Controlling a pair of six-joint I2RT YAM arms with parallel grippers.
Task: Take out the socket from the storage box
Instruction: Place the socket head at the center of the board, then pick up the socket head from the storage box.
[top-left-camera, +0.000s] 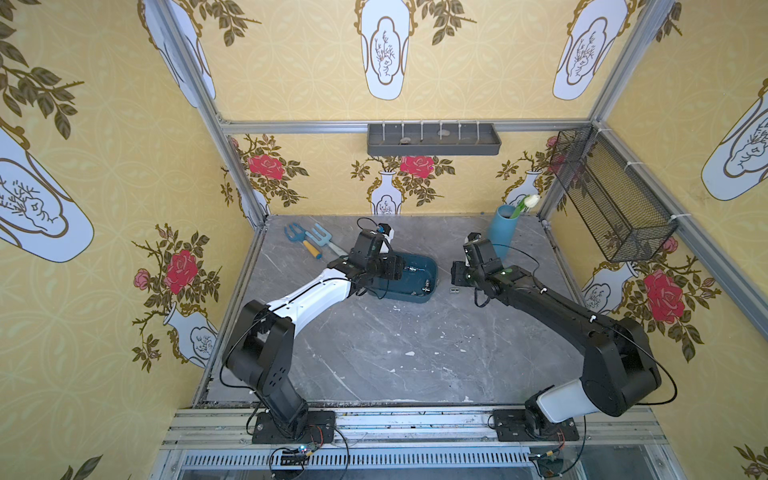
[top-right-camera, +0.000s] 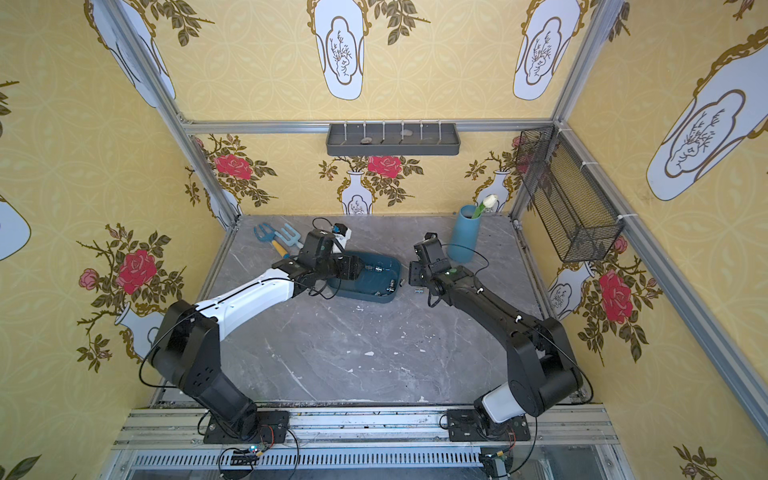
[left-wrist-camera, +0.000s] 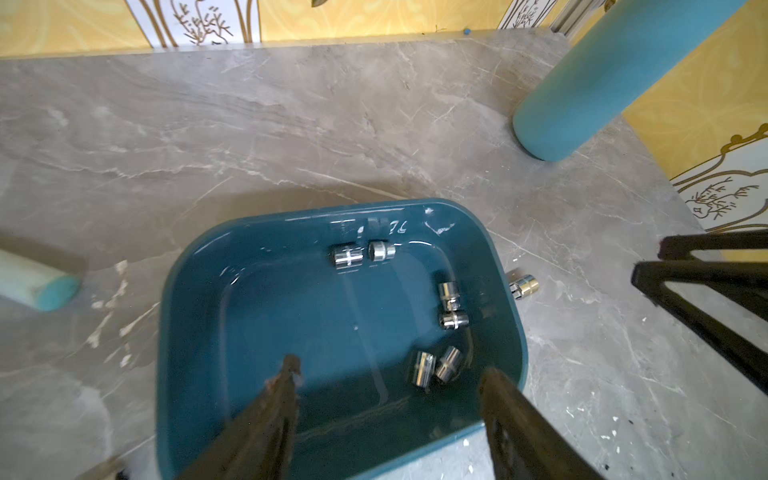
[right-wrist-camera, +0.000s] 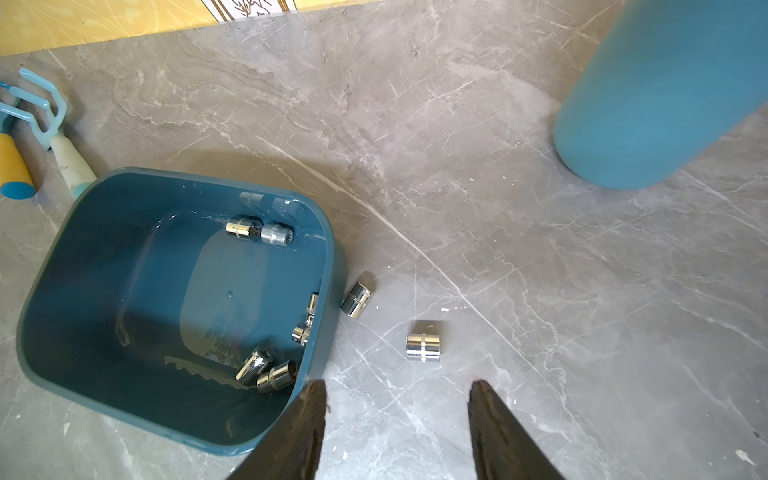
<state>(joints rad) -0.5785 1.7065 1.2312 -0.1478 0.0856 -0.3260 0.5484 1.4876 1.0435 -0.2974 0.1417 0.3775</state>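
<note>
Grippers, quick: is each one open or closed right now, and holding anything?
Left gripper: open, empty, above the storage box.
Right gripper: open, empty, above the table beside the storage box.

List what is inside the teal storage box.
Six chrome sockets lie in the storage box, in three pairs along its walls; the rest of its visible floor is bare. The fingers of the left claw cover strips of the nearest floor.

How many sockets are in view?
8. Six sockets in the box, paired along its walls; two on the table beside it. None seem hidden.
</note>
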